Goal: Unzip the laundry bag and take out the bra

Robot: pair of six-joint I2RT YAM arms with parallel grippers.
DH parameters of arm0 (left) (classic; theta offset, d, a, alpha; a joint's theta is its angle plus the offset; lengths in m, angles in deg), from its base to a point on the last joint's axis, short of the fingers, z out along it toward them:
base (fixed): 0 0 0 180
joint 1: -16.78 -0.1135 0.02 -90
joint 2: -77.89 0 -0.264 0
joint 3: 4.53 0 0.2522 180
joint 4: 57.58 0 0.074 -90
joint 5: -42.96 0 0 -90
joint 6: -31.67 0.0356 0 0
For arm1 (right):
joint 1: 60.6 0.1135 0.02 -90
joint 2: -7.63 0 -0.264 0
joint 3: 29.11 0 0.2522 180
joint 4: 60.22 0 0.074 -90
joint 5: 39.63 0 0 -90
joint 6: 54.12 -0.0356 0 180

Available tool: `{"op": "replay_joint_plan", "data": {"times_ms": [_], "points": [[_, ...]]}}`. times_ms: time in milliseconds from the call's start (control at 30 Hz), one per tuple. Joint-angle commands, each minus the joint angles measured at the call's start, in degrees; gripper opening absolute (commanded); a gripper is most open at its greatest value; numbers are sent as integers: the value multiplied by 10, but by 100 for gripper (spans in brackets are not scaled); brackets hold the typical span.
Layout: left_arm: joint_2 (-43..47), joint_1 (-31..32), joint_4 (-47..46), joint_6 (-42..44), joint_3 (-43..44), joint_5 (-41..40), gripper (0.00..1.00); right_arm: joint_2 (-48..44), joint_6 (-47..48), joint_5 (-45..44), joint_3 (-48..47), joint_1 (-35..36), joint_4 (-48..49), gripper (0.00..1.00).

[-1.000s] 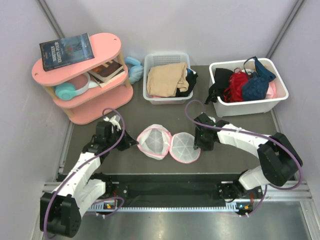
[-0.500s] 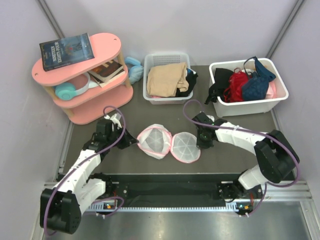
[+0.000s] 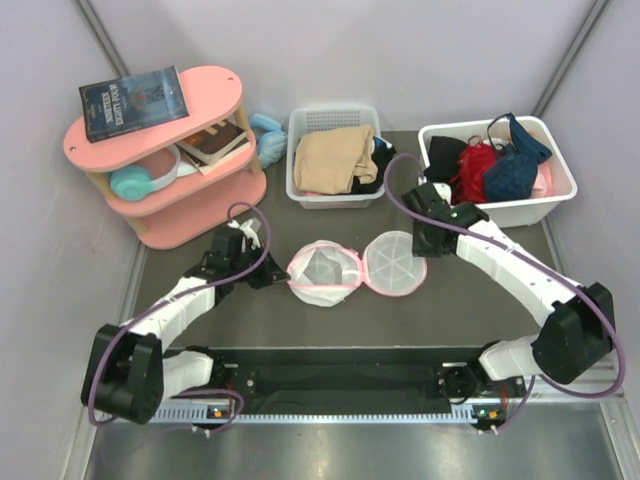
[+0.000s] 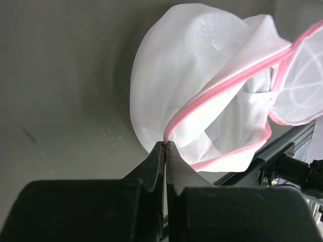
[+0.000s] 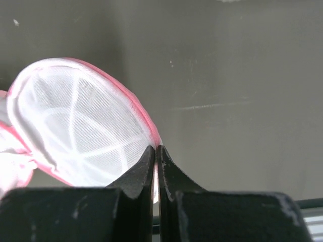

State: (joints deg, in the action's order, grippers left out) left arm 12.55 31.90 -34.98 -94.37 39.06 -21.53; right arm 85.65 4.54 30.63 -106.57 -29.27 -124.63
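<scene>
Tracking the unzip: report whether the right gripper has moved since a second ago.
Yes. The right gripper moved up-view and rightward, toward the right-hand white bin, pulling the laundry bag's rim along.

White-shelled arms with black joints, purple cables, black jaws.

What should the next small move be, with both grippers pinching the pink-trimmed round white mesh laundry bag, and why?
Probably open the right gripper and let go. The round white mesh laundry bag already lies unzipped, its halves spread apart, with only white mesh showing inside; the left gripper holds the other rim. A dark navy bra sits in the white plastic bin.
</scene>
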Motion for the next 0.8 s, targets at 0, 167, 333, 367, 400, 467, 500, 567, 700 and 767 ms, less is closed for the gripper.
{"op": "replay_joint_plan", "data": {"times_ms": [0, 167, 333, 367, 400, 467, 500, 567, 700, 767], "points": [[-42, 25, -83, -5, 28, -15, 0, 19, 23, -32, -85, 23, -53, 0], [-80, 30, -113, -14, 22, -29, 0, 66, -7, -16, -163, 89, -54, 0], [-106, 30, -119, -14, 18, -43, 0, 148, -24, 3, -224, 164, -45, 0], [-109, 30, -120, -15, 16, -45, 0, 158, -26, 18, -239, 173, -32, 0], [-117, 30, -121, -17, 13, -50, 0, 175, -29, 29, -244, 189, -25, 0], [-124, 29, -122, -19, 8, -57, 0, 190, -39, 69, -255, 199, 11, 0], [-129, 30, -122, -23, 5, -62, 0, 201, -43, 85, -255, 206, 26, 0], [-130, 29, -121, -28, 0, -65, 0, 210, -58, 130, -248, 210, 77, 0], [-124, 29, -118, -38, -1, -73, 0, 234, -89, 213, -219, 211, 183, 0], [-124, 30, -117, -40, 1, -71, 0, 258, -98, 243, -210, 212, 230, 0]]}}
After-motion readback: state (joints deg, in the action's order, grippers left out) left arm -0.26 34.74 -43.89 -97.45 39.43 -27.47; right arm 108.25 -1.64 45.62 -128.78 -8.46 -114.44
